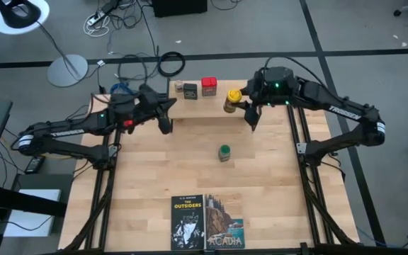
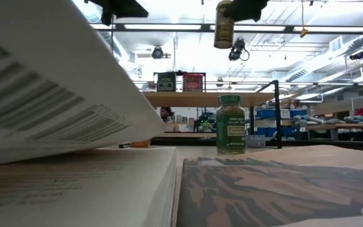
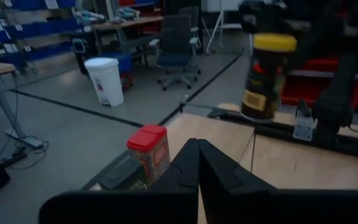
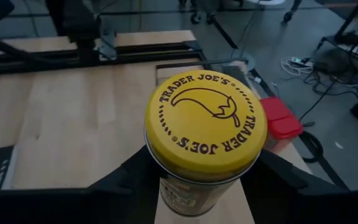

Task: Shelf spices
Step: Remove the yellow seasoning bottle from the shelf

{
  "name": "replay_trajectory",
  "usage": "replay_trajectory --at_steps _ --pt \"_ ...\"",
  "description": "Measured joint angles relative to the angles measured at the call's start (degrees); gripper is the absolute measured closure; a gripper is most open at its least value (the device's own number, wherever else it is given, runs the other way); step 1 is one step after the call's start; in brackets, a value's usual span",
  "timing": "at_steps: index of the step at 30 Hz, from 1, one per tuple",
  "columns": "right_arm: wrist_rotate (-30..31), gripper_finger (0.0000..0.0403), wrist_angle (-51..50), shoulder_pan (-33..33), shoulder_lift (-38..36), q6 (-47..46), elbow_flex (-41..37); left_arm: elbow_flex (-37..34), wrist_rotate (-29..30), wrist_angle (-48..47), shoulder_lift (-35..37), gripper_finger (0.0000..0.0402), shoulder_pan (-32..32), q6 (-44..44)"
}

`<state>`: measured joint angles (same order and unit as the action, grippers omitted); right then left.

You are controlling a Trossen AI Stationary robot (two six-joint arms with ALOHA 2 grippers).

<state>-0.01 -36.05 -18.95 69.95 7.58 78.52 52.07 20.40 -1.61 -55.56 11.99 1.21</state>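
The shelf [image 1: 202, 108] [image 2: 188, 99] stands at the table's far edge. The red tin [image 1: 209, 86] [image 2: 193, 82] [image 3: 149, 149] and the dark grey tin [image 1: 190, 91] [image 2: 166, 82] stand on its top board, with a smaller pale container [image 1: 179, 86] beside them. The green-lidded jar [image 1: 224, 151] [image 2: 230, 124] stands upright on the table's middle. My right gripper [image 1: 241, 106] [image 4: 204, 186] is shut on the yellow-lidded jar [image 1: 232, 99] [image 2: 224, 25] [image 3: 266, 74], above the shelf's right end. My left gripper [image 1: 166, 122] [image 3: 197, 155] hovers shut near the shelf's left end. My right gripper pinches the yellow-lidded jar between its two fingers [image 4: 120, 180], which sit on opposite sides of the jar's body just under the lid [image 4: 204, 124]. The fingers come from the right, sloping down. The jar stays upright and lifted clear, well above the shelf board.
Two paperback books [image 1: 188, 221] [image 1: 224, 221] lie at the table's near edge. A raised page [image 2: 55, 94] of one blocks the low view's left side. Black frame rails [image 1: 299, 149] run along both table sides. Bare tabletop [image 1: 161, 163] surrounds the green-lidded jar.
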Motion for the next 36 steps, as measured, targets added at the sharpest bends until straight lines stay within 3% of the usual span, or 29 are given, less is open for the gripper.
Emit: replay_trajectory --at_steps 14,27,36 --pt "5.8 0.0220 1.6 15.3 3.1 -2.1 -0.6 0.0 1.6 -1.9 7.2 0.0396 0.0 0.1" --pt "12.4 0.0220 10.9 25.8 3.1 -10.3 -7.9 0.0 3.1 -2.1 8.2 0.0396 0.0 0.3" --pt "13.1 0.0220 20.1 30.6 3.1 -15.4 -15.5 0.0 3.4 -2.1 8.2 0.0396 0.0 0.3"
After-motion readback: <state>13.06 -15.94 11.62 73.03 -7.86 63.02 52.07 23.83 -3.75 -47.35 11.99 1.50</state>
